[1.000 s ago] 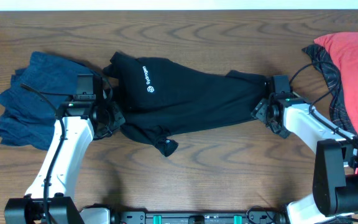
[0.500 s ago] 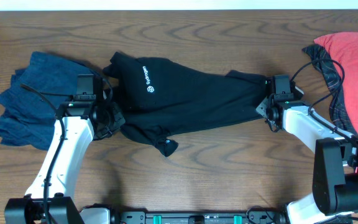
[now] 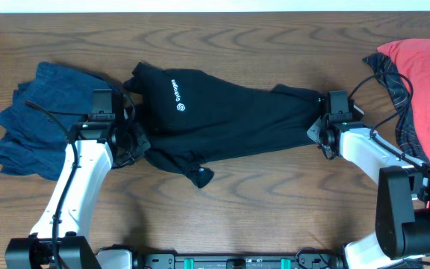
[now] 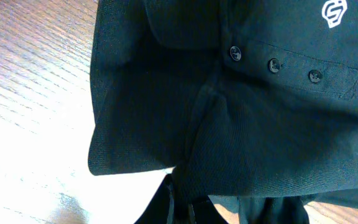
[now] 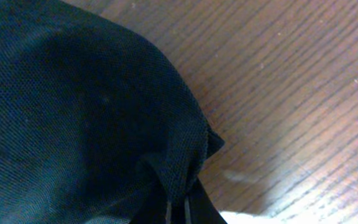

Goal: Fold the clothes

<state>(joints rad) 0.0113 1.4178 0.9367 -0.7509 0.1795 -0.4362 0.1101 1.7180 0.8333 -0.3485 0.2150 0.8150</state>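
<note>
Seen from overhead, a black polo shirt (image 3: 222, 119) lies stretched sideways across the middle of a wooden table (image 3: 275, 217). Its collar end points left, and its white chest logo (image 3: 183, 107) and lettering face up. The left gripper (image 3: 131, 139) sits at the shirt's lower left edge and the right gripper (image 3: 319, 131) at its right end; from this height I cannot tell how either claw stands. A crumpled navy garment (image 3: 36, 119) lies at the table's left, just beside the left arm. At the far right, apart from the shirt, a red garment (image 3: 428, 75) lies over a dark plaid garment (image 3: 394, 86). In the left wrist view, the left gripper (image 4: 180, 200) is closed, pinching a gathered fold of the black fabric at the bottom of the frame. Above it are three buttons (image 4: 273, 64) and the logo. In the right wrist view, the right gripper (image 5: 178, 208) is clamped on a bunched edge of the shirt, with bare wood grain to the right.
</note>
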